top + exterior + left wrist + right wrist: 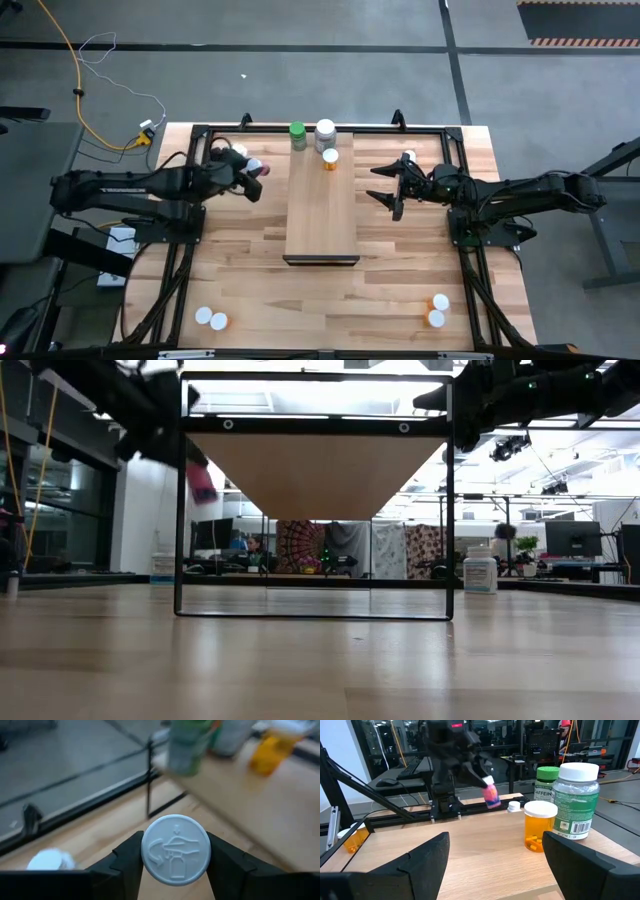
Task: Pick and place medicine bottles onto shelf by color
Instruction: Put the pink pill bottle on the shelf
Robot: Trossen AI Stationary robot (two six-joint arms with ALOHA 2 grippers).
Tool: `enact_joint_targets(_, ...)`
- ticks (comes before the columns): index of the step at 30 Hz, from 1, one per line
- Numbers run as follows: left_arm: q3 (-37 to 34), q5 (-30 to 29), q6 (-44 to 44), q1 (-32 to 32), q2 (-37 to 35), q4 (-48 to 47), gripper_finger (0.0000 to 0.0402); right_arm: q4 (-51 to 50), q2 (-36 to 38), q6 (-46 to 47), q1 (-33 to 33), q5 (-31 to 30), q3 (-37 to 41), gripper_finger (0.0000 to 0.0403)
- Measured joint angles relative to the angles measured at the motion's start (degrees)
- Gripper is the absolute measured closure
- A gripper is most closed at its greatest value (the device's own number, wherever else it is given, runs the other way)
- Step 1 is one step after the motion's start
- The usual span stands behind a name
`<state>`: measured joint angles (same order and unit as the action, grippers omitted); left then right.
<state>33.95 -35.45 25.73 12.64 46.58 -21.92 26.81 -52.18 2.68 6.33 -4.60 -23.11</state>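
Between the left end effector's (175, 857) fingers, a pink white-capped medicine bottle (262, 168) is pinched, raised off the striped wood table (400, 280), just left of the long pale wood shelf (321, 215). Green-capped (298, 133), large white-capped clear (325, 132) and orange (331, 160) bottles crowd the shelf's far end; the rest is bare. Left arm reaches in slanting downward. Right end effector (392, 190) hovers spread, empty, right of the shelf.

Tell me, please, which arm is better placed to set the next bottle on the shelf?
Left: its pincer holds a pink bottle beside the shelf. The right pincer hangs open and empty.
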Motion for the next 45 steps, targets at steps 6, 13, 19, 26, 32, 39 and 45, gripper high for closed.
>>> enact_joint_targets(6, 0.0, -3.5, -5.5, -5.7, 0.2, 10.5, 0.0232, 0.0, 0.0, 0.4, 0.0, 0.0, 0.0, 0.0094)
enact_joint_targets(13, 9.7, 2.7, -10.5, -2.4, 7.8, 8.4, 0.0232, 0.0, 0.0, 1.4, 0.0, 0.0, 0.0, 0.0094)
enact_joint_targets(19, 20.8, 10.8, -15.5, 1.6, 18.9, 1.4, 0.0232, 0.0, 0.0, 1.4, 0.0, 0.0, 0.0, 0.0094)
enact_joint_targets(26, 29.8, 21.2, -19.6, 6.1, 30.4, -1.3, 0.0232, 0.0, 0.0, 1.4, 0.0, 0.0, 0.0, 0.0094)
enact_joint_targets(32, 33.5, 25.8, -20.4, 8.2, 35.8, -3.0, 0.0229, 0.0, 0.0, 1.3, 0.0, 0.0, 0.0, 0.0094)
enact_joint_targets(39, 34.0, 25.3, -20.6, 10.4, 37.0, -3.9, 0.0218, 0.0, 0.0, 1.2, 0.0, 0.0, 0.0, 0.0094)
enact_joint_targets(45, 34.0, 25.3, -21.0, 11.7, 37.0, -4.0, 0.0217, 0.0, 0.0, 1.2, 0.0, 0.0, 0.0, 0.0094)
